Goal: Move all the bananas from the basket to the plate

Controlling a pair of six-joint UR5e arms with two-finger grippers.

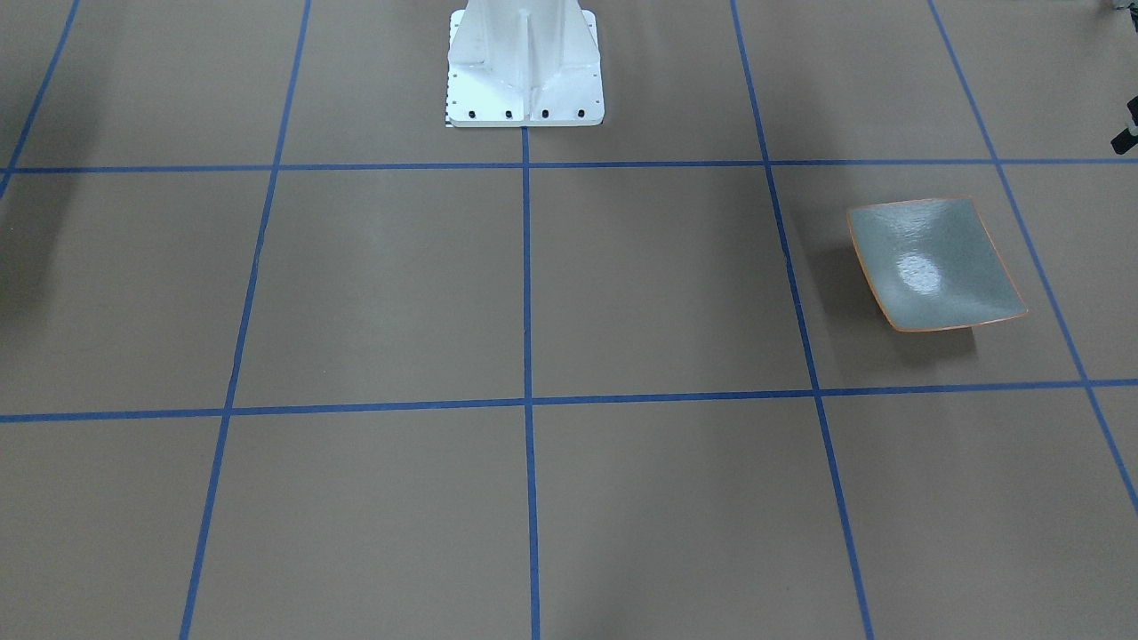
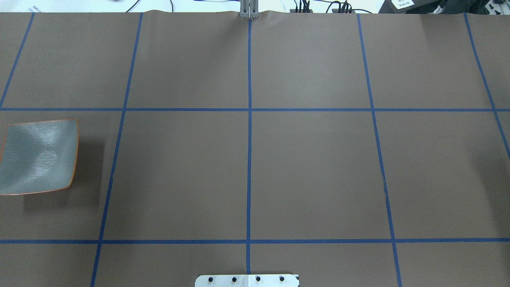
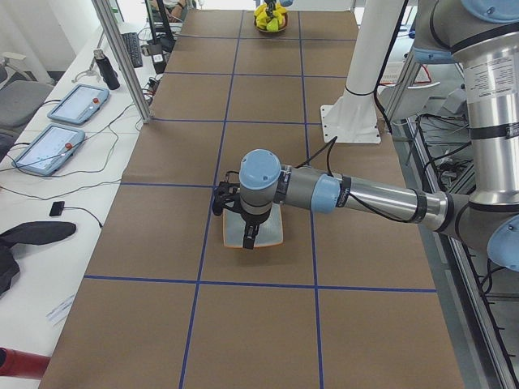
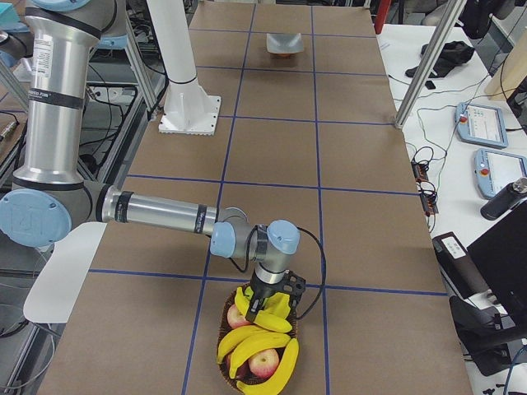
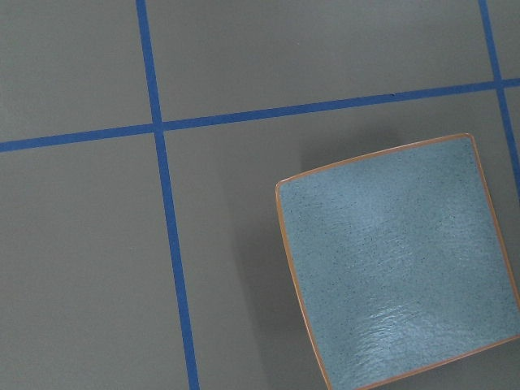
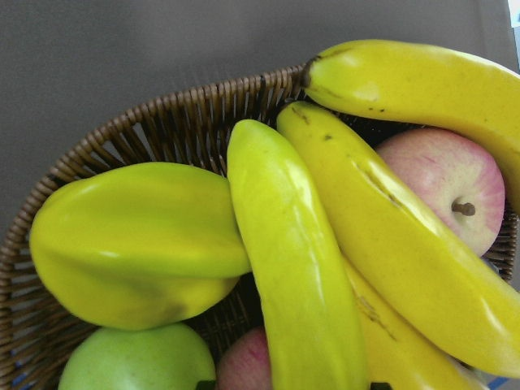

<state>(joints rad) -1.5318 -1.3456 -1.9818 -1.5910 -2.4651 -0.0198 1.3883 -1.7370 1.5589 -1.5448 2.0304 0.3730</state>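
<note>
Several yellow bananas [image 6: 299, 268] lie in a woven basket [image 6: 154, 130] with other fruit; the basket [image 4: 226, 329] sits at the near end of the exterior right view. My right gripper [image 4: 260, 309] hangs just over the top banana [image 4: 265, 320]; it is partly open, but I cannot tell whether it is closing. The grey-green plate [image 2: 38, 157] with an orange rim is empty, as the left wrist view of the plate [image 5: 398, 260] also shows. My left gripper [image 3: 248, 238] hovers above the plate [image 3: 274, 233]; it is open. Neither gripper shows in the overhead view; only a tip of my left one shows at the right edge of the front view.
Red apples [image 6: 443, 183], a green apple [image 6: 138, 361] and a yellow-green starfruit [image 6: 134, 240] share the basket. The white robot base [image 1: 524, 67] stands mid-table. Tablets and cables [image 3: 77, 105] lie on a side desk beyond the table edge.
</note>
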